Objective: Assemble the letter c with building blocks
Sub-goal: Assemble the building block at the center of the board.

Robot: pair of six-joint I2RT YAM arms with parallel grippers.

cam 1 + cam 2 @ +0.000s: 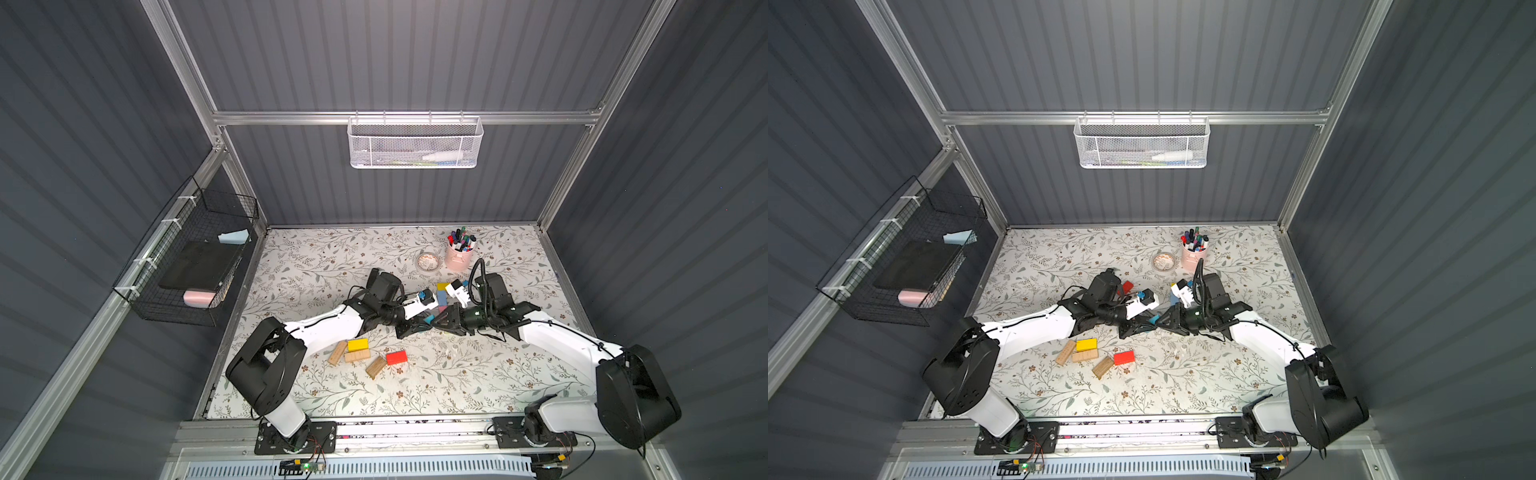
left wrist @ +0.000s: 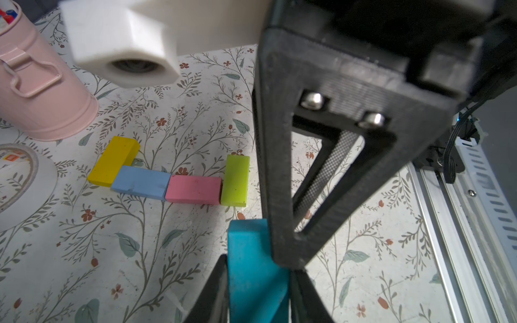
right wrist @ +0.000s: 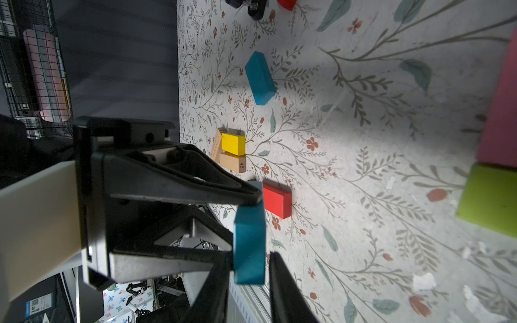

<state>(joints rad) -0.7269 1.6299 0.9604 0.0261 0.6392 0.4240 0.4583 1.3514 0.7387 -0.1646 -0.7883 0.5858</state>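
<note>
Ground: table covering (image 2: 112, 251), off-white, printed with grey-green leafy sprigs and small rust-red flowers. Painted pieces: yellow block (image 2: 112, 160), light blue block (image 2: 141, 181), pink block (image 2: 193, 188), lime green block (image 2: 236, 180), red block (image 1: 396, 358), teal block (image 2: 251, 246). Unpainted: plain wood blocks (image 1: 357, 355), pale tan. My left gripper (image 2: 257, 265) and right gripper (image 3: 249, 257): matt black. My arms (image 1: 324, 328): white links, black joints. Pale pink: bucket (image 2: 42, 98).

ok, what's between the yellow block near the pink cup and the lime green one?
A light blue block then a pink block, end to end, running from the yellow block to the lime green block. Shown in the left wrist view.
</note>
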